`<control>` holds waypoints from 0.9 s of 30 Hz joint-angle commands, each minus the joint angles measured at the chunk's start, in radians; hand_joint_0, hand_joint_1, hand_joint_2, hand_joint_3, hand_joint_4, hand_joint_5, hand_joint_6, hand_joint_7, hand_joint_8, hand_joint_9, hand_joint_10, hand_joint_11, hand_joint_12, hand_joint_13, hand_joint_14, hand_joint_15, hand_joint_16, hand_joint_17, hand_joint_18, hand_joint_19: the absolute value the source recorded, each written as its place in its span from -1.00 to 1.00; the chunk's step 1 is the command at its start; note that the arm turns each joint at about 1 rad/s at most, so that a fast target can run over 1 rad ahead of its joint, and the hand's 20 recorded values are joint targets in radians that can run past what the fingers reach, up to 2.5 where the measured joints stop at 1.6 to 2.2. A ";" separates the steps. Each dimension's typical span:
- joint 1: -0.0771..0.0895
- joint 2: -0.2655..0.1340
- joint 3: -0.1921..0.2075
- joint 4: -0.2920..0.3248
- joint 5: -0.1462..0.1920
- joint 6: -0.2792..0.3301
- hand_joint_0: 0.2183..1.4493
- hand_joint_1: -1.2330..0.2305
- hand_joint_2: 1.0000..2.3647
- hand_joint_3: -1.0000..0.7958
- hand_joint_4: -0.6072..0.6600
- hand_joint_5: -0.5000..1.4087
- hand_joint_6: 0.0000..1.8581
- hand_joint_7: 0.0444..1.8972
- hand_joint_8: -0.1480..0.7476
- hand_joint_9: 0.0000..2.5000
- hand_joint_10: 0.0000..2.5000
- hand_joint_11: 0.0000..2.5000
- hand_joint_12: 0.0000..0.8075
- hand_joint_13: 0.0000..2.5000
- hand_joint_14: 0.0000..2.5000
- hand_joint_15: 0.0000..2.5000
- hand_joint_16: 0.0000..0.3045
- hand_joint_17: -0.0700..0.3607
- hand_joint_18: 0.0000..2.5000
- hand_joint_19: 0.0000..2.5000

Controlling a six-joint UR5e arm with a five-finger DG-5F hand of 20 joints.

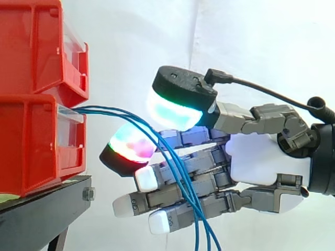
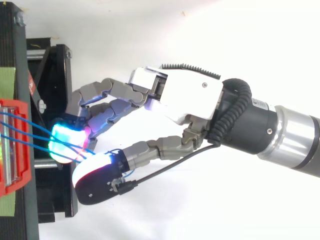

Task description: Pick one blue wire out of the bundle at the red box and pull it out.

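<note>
Hovering nearest us is the hand [image 1: 261, 157], thumb [image 1: 175, 107] raised on the near side with its pad glowing green and white, and it has hold of nothing yet: the fingers [image 1: 128, 146] are bent toward the thumb and about half open, one pad lit red and cyan. Between thumb and fingers runs the whole bundle of blue wires [image 1: 104, 110], arching out of the front of the lower red box [image 1: 31, 141] on the left, drooping right across the fingers and on downward. Thin, light, floppy stuff, I'd say, smooth-jacketed and likely to slide between fat pads, and a broad squeeze would catch several strands. Best hold, to my eye: one outer strand just right of the box, where the top view has them spread a little, pinched pad to pad. The box sits on the black stand [image 1: 42, 204], white curtain [image 1: 261, 42] farthest back.
</note>
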 commanded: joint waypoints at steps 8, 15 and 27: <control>-0.001 0.000 0.001 0.000 0.000 0.000 -0.33 -0.47 -0.97 -0.06 0.19 -0.68 -0.01 0.16 0.19 -0.39 -0.99 -0.52 0.14 -0.52 -0.99 -0.82 -0.61 -0.05 -0.39 -0.71; -0.001 0.000 0.001 0.000 0.000 0.000 -0.22 -0.61 -0.98 -0.22 0.36 -0.70 0.00 0.07 0.14 -0.46 -0.99 -0.53 0.14 -0.53 -0.99 -0.83 -0.60 -0.05 -0.39 -0.75; -0.001 0.000 0.001 0.000 0.000 0.000 -0.51 -0.38 -1.00 -0.44 0.37 -0.67 -0.04 0.07 0.20 -0.40 -0.99 -0.54 0.17 -0.51 -0.99 -0.82 -0.59 -0.02 -0.37 -0.71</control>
